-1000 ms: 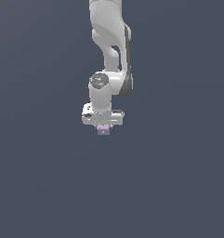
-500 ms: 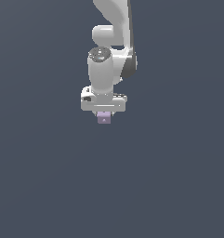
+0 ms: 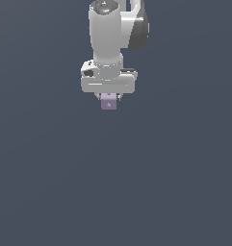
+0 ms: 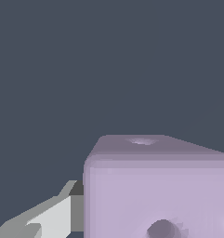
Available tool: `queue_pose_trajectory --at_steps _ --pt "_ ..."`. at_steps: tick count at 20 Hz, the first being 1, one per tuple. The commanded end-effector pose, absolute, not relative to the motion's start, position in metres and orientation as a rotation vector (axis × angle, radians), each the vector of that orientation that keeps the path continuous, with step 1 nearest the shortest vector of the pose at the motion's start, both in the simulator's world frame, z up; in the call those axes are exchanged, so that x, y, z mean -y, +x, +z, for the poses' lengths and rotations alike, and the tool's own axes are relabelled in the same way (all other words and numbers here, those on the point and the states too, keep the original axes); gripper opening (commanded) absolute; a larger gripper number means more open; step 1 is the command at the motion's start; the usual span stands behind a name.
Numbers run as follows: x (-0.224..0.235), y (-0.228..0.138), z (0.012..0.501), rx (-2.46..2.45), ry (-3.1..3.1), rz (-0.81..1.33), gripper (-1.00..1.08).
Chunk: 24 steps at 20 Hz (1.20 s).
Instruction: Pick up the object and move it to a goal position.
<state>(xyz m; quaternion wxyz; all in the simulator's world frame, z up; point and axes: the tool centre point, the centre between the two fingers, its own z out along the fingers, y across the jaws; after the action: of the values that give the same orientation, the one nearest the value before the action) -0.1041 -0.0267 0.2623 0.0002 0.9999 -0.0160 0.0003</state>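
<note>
The object, a small pale lilac-purple cube [image 3: 108,102] with a tiny dark mark on its face, hangs just under the white gripper body in the exterior view. My gripper [image 3: 108,100] is shut on it, and the cube hides most of both fingers. In the wrist view the cube [image 4: 160,186] looms large, with a round dark hole low on its near face and one white-grey finger [image 4: 48,218] pressed against its side. The other finger is mostly out of frame there. The white arm rises above the gripper and out of the picture.
Plain dark blue-grey ground fills both views. No other object, container or edge shows.
The gripper, still holding the cube, has risen in the exterior view and shifted slightly towards that view's right. The arm above it has risen further out of the picture.
</note>
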Motion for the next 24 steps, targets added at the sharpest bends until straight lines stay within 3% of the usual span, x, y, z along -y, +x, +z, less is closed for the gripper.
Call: queue_pose_trajectory --at_steps 1,13,24 --pt "0.024 -0.11 0.289 0.05 3.141 0.0 -1.0" --pt "0.016 -0.125 0.387 0.05 3.141 0.0 -1.0" --pt "0.013 -0.127 0.417 0.049 3.141 0.0 -1.0"
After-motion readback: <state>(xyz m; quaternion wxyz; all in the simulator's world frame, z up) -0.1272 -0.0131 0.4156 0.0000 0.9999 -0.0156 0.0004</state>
